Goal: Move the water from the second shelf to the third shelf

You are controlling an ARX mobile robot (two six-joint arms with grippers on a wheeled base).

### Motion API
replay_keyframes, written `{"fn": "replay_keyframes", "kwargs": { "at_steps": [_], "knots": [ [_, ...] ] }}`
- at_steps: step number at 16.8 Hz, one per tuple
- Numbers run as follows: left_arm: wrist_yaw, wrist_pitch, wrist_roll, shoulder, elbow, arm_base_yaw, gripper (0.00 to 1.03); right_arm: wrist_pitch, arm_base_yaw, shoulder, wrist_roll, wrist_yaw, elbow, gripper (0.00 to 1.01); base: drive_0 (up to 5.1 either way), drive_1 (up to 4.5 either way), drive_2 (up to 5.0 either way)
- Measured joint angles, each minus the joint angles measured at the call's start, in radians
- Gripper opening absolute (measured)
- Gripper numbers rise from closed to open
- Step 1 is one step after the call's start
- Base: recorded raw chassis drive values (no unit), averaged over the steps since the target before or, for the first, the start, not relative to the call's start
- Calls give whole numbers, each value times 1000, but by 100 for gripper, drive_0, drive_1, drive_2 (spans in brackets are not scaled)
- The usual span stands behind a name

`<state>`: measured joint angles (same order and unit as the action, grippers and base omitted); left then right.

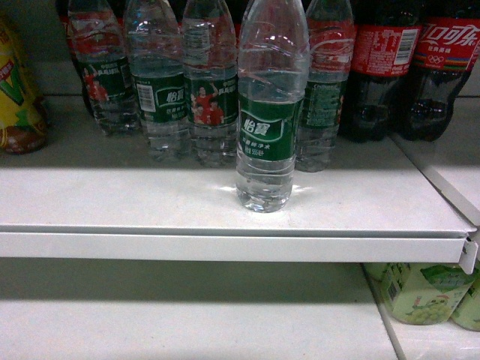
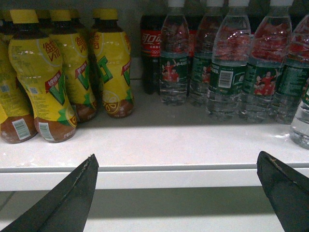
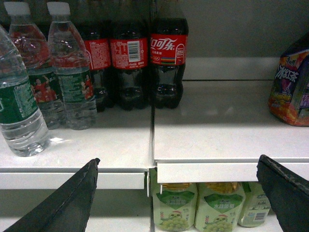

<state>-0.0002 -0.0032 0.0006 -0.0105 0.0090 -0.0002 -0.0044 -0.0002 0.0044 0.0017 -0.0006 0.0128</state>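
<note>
You will find the water (image 1: 264,112) standing upright on the white shelf (image 1: 150,202), alone, forward of its row and near the front edge. Behind it stands a row of like water bottles (image 1: 161,82), with cola bottles (image 1: 409,67) to their right and yellow tea bottles (image 2: 43,77) to their left. On the shelf below stand pale green bottles (image 3: 175,210). Your left gripper (image 2: 176,193) is before the shelf edge with its jaws spread wide, grasping nothing. Your right gripper (image 3: 176,193) is likewise released and empty, and the water sits at the left of its view.
</note>
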Motion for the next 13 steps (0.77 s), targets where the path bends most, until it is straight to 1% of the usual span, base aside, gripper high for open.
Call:
{"fn": "replay_keyframes", "kwargs": {
  "at_steps": [13],
  "knots": [
    [0, 0, 0, 0, 0, 0, 98, 0, 0, 0, 0, 0, 0, 98, 0, 0, 0]
  ]
}}
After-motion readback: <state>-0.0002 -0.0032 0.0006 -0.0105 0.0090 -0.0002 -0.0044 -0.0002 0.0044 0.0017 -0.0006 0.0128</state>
